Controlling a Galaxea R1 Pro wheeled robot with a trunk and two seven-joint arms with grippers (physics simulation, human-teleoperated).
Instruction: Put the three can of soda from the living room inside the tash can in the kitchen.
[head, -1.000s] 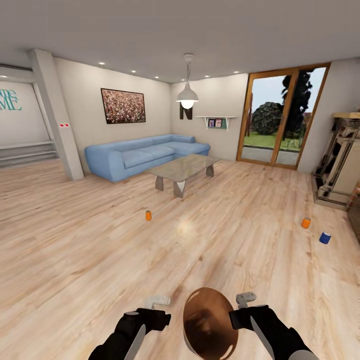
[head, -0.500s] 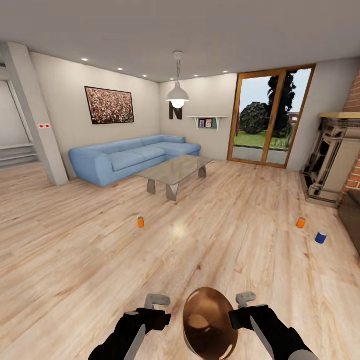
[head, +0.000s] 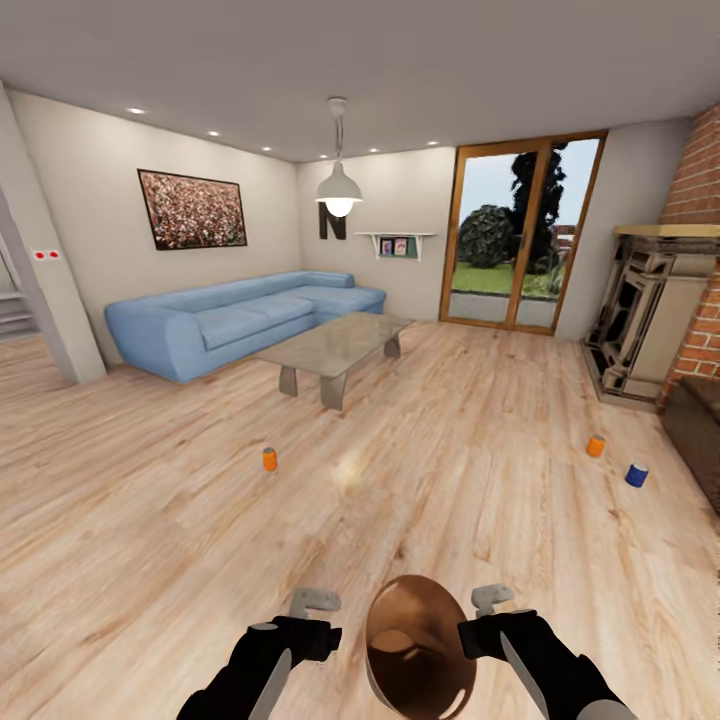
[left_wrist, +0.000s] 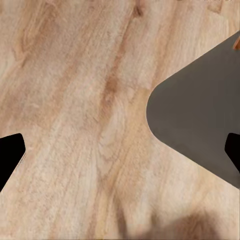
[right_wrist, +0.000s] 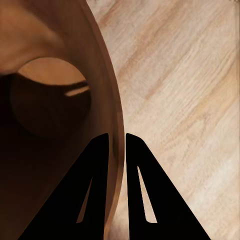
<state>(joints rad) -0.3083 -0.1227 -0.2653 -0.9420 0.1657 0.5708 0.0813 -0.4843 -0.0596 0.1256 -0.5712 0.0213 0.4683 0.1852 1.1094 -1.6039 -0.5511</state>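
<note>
My right pincer (right_wrist: 116, 142) pinched the trash can (head: 420, 640) rim; my left pincer (head: 312, 602) hung open. Three soda cans (head: 269, 459) stood on the floor near the glass table (head: 335, 345). That thin grip could slip and drop it.

blue sofa (head: 235, 322), glass table (head: 330, 345), pendant lamp (head: 339, 190)

The floor (head: 450, 520) is pale wood with a streaky grain. On it stand two orange cans, one on the left (head: 269, 459) and one far right (head: 596, 446), with a blue can (head: 636, 475) near it. The bin (head: 420, 645) is tan-brown inside. The sofa (head: 230, 320) is light blue, the fireplace (head: 700, 260) red brick, and the fingers (right_wrist: 102, 185) black.
</note>
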